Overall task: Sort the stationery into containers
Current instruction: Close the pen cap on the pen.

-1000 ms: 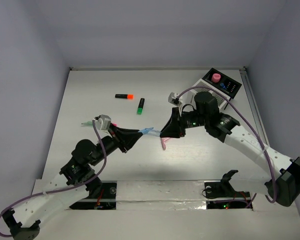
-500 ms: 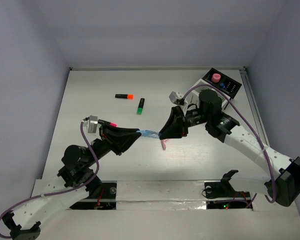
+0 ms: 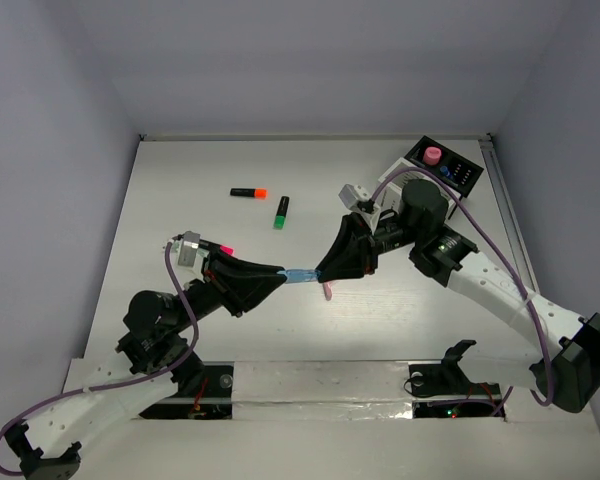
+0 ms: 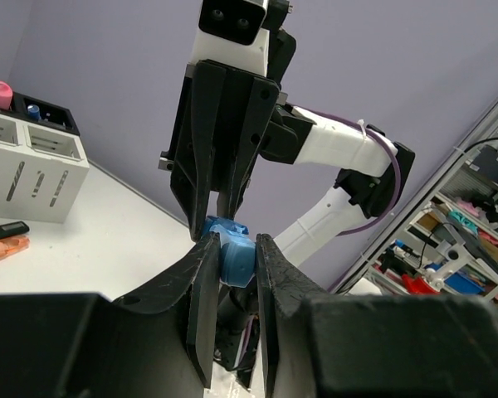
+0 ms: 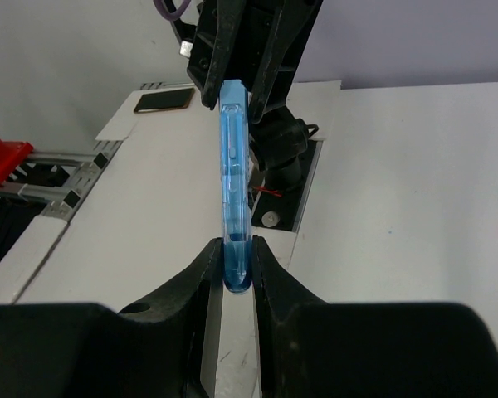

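Blue pen [image 3: 300,274] in mid-air over the middle of the counter [image 3: 180,190], pinched at both ends. On its left end, left claw [image 3: 279,272], nearly closed, fingers [image 4: 201,298] pressing either side of the blue barrel. On its right end, right claw [image 3: 323,271], likewise narrowed to the pen's width and clamped on the tip. Just below the right claw, down on the counter, a pink pen [image 3: 326,291]. Farther back, flat on the counter, orange-capped highlighter [image 3: 249,192] and green-capped highlighter [image 3: 281,211], well apart from both claws. At the far right corner, white box [image 3: 402,167] joined to black box [image 3: 460,172]. Against a second ago: left elbow and wrist drawn back to the left, pen a touch lower in the overhead view, same grip at both ends.
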`<state>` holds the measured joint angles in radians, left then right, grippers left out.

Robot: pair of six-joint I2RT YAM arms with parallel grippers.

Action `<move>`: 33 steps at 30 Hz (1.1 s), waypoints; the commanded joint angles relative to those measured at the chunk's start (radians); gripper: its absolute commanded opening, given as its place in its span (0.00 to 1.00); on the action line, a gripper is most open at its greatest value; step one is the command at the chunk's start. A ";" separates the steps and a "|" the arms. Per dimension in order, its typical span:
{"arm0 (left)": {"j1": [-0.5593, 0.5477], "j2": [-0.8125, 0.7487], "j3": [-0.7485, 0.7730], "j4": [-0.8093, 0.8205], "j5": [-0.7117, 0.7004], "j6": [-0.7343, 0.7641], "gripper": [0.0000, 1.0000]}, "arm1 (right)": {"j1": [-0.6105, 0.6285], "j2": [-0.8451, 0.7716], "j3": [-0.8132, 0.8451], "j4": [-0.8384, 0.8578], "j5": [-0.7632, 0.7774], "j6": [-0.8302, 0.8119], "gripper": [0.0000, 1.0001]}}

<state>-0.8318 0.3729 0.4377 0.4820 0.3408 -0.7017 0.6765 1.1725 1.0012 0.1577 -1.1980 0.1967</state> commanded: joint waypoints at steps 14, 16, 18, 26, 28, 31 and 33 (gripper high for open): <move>-0.021 0.043 -0.028 0.073 -0.019 0.016 0.00 | 0.012 0.033 0.042 0.029 0.212 0.110 0.00; -0.021 0.063 -0.031 0.081 -0.014 0.019 0.00 | 0.023 0.039 0.036 0.049 0.218 0.118 0.00; -0.021 0.078 -0.031 0.095 -0.003 0.019 0.00 | 0.023 0.042 0.031 0.066 0.227 0.124 0.00; -0.021 0.116 -0.056 0.139 0.001 0.015 0.00 | 0.041 0.064 0.040 0.103 0.238 0.159 0.00; -0.021 0.130 -0.069 0.158 0.010 0.002 0.00 | 0.051 0.067 0.050 0.106 0.245 0.165 0.00; -0.021 0.152 -0.086 0.191 0.021 -0.013 0.00 | 0.051 0.069 0.060 0.112 0.265 0.175 0.00; -0.021 0.159 -0.094 0.210 0.023 -0.019 0.00 | 0.051 0.067 0.068 0.118 0.279 0.184 0.00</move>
<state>-0.8288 0.4843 0.3759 0.6724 0.2211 -0.6781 0.7021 1.2217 1.0069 0.1516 -1.0836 0.3645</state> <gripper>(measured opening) 0.163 0.224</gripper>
